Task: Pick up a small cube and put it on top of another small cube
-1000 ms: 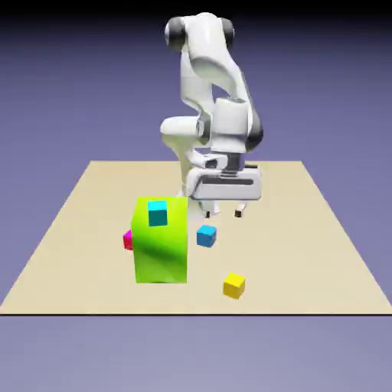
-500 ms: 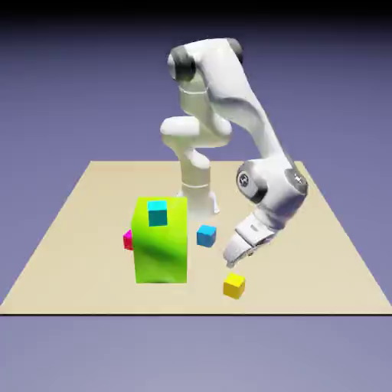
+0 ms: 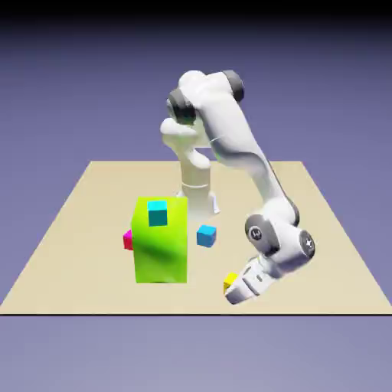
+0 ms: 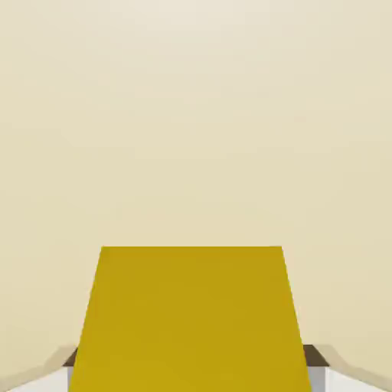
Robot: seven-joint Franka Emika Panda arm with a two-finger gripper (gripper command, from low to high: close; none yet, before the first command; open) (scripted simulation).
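Lowered since the earlier frame, the gripper (image 3: 237,293) is closed on the yellow cube (image 4: 191,321) near the table's (image 3: 306,272) front edge.

We saw a big lime-green block (image 3: 161,256) on the table (image 3: 291,199), with a cyan-teal cube (image 3: 158,213) by its top. We noticed a magenta cube (image 3: 128,240) partly hidden behind the block.

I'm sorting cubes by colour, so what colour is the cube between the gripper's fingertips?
Yellow; the cube shows best in the hand view.
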